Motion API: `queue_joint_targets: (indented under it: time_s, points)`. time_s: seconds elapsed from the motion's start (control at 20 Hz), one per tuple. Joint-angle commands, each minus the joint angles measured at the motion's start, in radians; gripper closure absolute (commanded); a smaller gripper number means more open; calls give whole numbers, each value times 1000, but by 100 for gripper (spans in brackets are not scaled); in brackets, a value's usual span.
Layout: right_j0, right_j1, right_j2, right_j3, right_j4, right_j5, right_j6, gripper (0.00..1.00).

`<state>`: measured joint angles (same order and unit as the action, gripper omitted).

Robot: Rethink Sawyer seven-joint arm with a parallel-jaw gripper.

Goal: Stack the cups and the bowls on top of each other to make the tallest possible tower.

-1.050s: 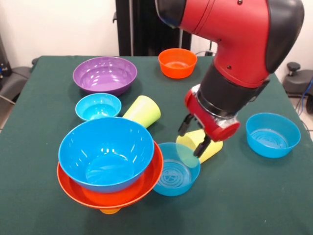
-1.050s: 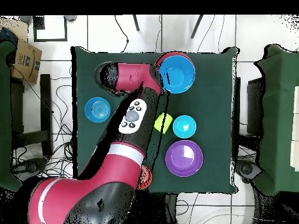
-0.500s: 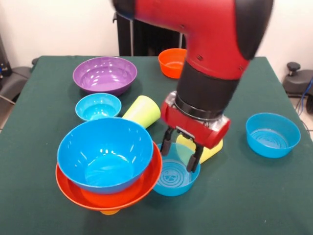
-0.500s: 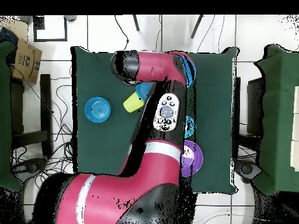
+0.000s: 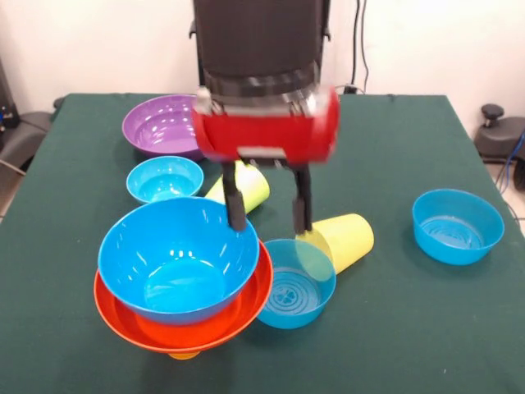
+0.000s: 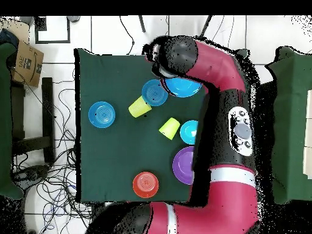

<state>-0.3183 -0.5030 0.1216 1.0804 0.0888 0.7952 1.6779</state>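
Note:
The tower stands at the front left: a large blue bowl (image 5: 176,254) nested in a wider orange bowl (image 5: 193,327) over an orange cup (image 5: 184,355). My gripper (image 5: 269,225) hangs open and empty high above the tower's right rim, above the gap to a medium blue bowl (image 5: 291,283). A pale yellow cup (image 5: 340,240) lies on its side right of the fingers. A lime green cup (image 5: 244,185) lies behind them, partly hidden. In the overhead view the arm covers part of the tower's blue bowl (image 6: 183,86).
A small blue bowl (image 5: 164,178) and a large purple bowl (image 5: 160,123) sit at the back left. Another medium blue bowl (image 5: 457,224) sits far right. A small orange bowl (image 6: 145,184) shows only in the overhead view; the gripper body hides it in the front view.
The arm swung left from above the pale yellow cup toward the tower and turned its wrist. The gripper stayed open and empty. No bowl or cup moved.

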Motion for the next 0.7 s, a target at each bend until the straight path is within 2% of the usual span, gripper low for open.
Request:
queue_joint_targets:
  time_s: [0.05,0.35,0.7]
  points:
    - [-41,-133,244,239,5,110,-318,0]
    - [-62,-134,290,264,-2,125,-298,0]
    - [-71,-154,318,318,-41,69,-261,0]
